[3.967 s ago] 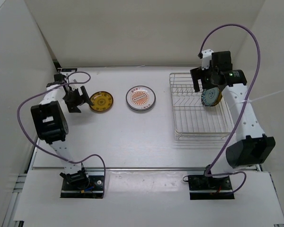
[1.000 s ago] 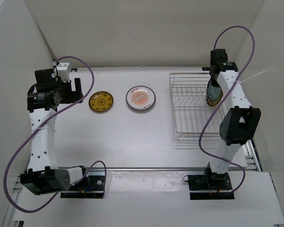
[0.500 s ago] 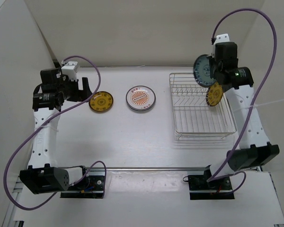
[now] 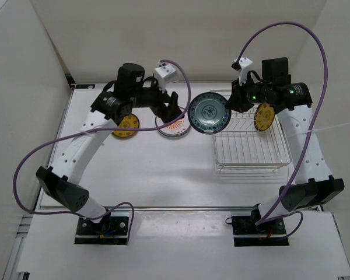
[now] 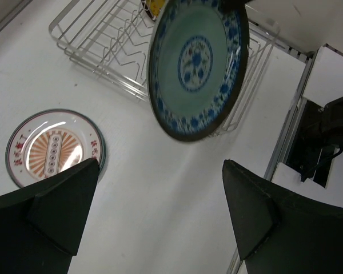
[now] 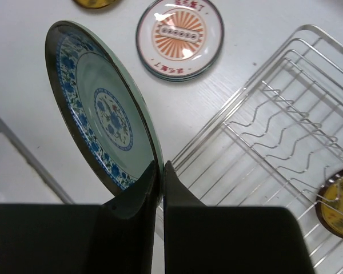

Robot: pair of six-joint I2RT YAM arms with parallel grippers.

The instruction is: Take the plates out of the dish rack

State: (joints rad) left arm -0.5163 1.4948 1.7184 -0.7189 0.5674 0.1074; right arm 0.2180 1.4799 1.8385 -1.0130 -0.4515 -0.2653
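Note:
My right gripper is shut on the rim of the teal-blue plate. It holds the plate tilted, face up, in the air, just left of the dish rack. A yellow plate stands in the rack's right side. My left gripper hangs open and empty over the orange sunburst plate, facing the teal plate. Another yellow plate lies flat on the table, half hidden by my left arm.
White walls close in the table on the left, back and right. Both arms' purple cables loop high over the table. The right arm's black base sits at the near edge.
My right gripper has carried the teal-blue plate leftward, from above the rack to beside its left edge. My left arm has swung right, from the table's far left to over the sunburst plate.

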